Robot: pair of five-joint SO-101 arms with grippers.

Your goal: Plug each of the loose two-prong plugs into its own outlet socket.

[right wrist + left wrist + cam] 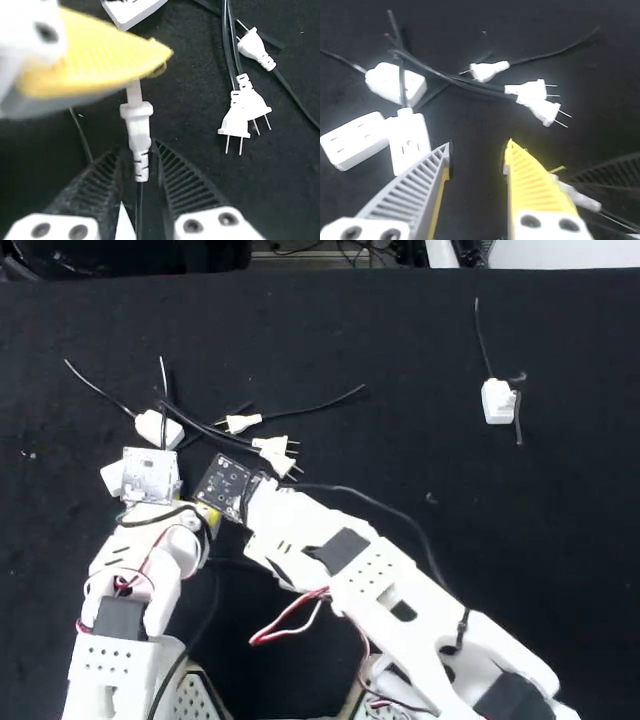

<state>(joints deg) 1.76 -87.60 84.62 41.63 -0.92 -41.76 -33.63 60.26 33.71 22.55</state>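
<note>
The white plug [135, 131] lies lengthwise between the black fingers of the right gripper [137, 150], which pinch its ribbed tail. Its nose points toward the yellow finger of the left gripper [477, 145]. The left fingers are spread, beside a white outlet block [410, 142].

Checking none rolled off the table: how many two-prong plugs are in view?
4. Loose: a lone plug, then a second plug and third plug side by side. The fourth plug sits in the right gripper, prongs hidden.

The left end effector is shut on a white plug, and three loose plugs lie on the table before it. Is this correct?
No. The left wrist view shows the left end effector open, holding nothing; three loose plugs lie on the table before it.
</note>
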